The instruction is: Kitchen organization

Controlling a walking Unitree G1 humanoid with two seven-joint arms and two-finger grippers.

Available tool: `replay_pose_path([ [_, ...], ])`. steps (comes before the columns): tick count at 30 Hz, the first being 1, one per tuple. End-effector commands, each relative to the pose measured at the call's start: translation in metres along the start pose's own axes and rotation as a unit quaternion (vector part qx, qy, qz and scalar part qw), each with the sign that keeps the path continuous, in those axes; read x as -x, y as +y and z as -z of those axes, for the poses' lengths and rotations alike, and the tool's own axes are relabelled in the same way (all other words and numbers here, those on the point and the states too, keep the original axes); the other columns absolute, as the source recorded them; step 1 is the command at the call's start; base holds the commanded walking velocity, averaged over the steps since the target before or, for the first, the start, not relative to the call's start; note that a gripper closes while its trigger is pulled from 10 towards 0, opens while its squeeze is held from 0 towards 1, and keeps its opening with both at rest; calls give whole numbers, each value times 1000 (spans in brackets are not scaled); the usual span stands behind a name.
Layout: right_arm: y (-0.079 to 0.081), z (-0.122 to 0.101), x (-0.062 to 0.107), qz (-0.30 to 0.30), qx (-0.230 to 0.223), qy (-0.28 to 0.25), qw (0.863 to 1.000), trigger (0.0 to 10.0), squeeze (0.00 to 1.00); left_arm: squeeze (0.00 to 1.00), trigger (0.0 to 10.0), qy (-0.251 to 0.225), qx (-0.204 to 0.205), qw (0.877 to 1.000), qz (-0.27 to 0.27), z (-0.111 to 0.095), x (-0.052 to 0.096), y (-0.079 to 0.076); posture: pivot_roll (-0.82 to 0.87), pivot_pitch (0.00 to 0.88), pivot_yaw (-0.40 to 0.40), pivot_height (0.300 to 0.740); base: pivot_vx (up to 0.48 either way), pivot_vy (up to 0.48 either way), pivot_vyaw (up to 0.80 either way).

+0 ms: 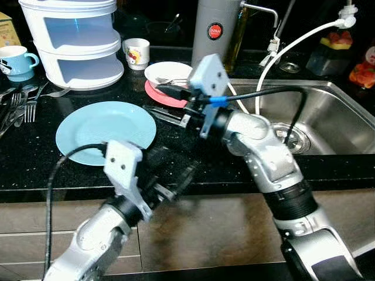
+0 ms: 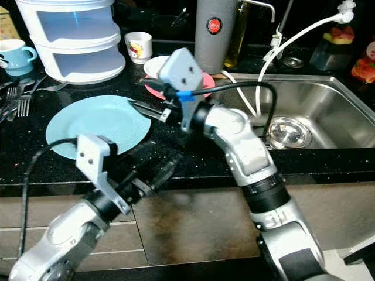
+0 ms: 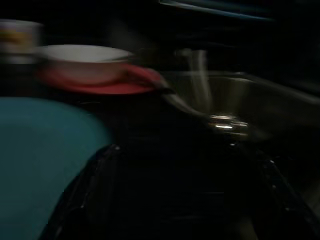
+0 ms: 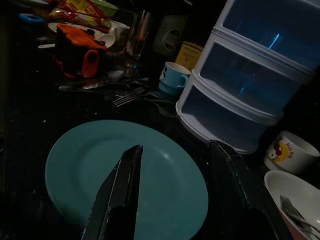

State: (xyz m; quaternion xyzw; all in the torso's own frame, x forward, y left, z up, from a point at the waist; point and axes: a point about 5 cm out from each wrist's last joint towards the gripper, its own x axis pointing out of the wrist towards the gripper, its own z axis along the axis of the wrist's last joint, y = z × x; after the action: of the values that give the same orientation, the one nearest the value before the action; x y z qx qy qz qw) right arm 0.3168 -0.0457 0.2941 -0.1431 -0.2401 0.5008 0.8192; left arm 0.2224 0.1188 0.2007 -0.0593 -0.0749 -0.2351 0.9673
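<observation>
A light blue plate [image 1: 105, 132] lies flat on the black counter [image 1: 35, 158]. My right gripper [image 1: 157, 113] reaches in from the right and is open, its fingers [image 4: 122, 185] hovering well above the counter by the plate's [image 4: 125, 175] right rim with nothing between them. My left gripper [image 1: 179, 175] is low at the counter's front edge, right of the plate, and is also open and empty. The left wrist view is dark and blurred, with the plate [image 3: 40, 150] beside one finger. Behind the plate, a white bowl [image 1: 167, 71] holding a fork sits on a red plate [image 1: 158, 95].
A white stacked drawer unit [image 1: 76, 41] stands at the back left, with a blue mug [image 1: 17, 61] and forks [image 1: 23, 105] to its left. A small white cup [image 1: 136, 52] and a grey flask [image 1: 214, 26] stand behind. The steel sink [image 1: 328, 117] with a white hose lies to the right.
</observation>
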Motion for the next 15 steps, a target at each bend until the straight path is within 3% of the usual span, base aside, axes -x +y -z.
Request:
replay_pose_path([
  [1,0,2,-1,11,-2,5,1000,10000,0,0,10000,0,-14,999,-51,1,4,14,167,0,-44,740,0,0,769],
  [4,-1,2,-2,16,-7,2,1000,10000,0,0,10000,-5,-23,997,-78,-1,7,21,171,0,-45,740,0,0,769],
  [8,-1,0,-6,20,6,-2,1000,10000,0,0,10000,-6,-53,987,-152,-4,14,41,177,0,-48,740,0,0,767],
  [15,1,9,-7,12,30,26,999,10000,0,0,10000,-8,-68,980,-186,-7,19,47,190,0,-54,740,0,0,767],
])
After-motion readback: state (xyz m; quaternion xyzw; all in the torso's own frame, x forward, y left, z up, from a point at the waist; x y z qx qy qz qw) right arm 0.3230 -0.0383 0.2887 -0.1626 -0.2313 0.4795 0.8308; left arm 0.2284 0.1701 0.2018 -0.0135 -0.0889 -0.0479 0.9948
